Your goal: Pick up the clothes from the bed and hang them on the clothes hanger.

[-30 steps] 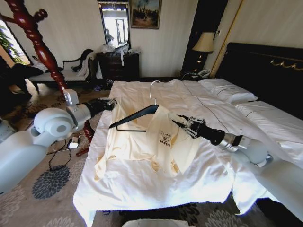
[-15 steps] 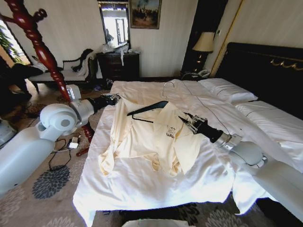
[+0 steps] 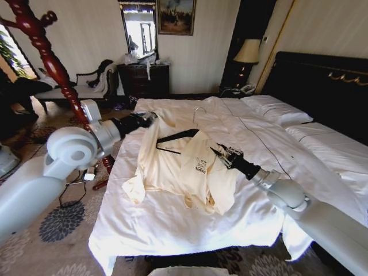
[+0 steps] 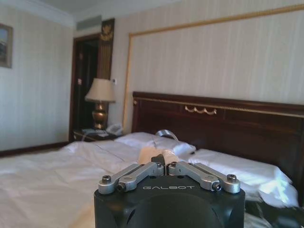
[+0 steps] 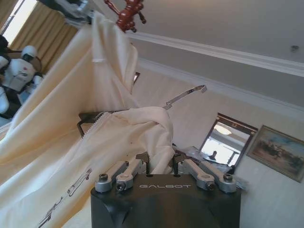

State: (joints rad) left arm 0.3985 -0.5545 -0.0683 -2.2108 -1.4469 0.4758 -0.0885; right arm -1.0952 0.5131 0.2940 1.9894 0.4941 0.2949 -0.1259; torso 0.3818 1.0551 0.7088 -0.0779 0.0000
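Now the cream jacket (image 3: 184,169) stretches across mid-frame: left gripper (image 3: 150,119) clenched on its upper-left shoulder, right gripper (image 3: 221,154) clamped right of the black hanger (image 3: 175,137).

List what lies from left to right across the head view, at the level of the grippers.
Wooden coat stand → left gripper pinching the cream top's shoulder → cream top → black hanger → right gripper shut on the top's other side → white pillows → dark headboard.
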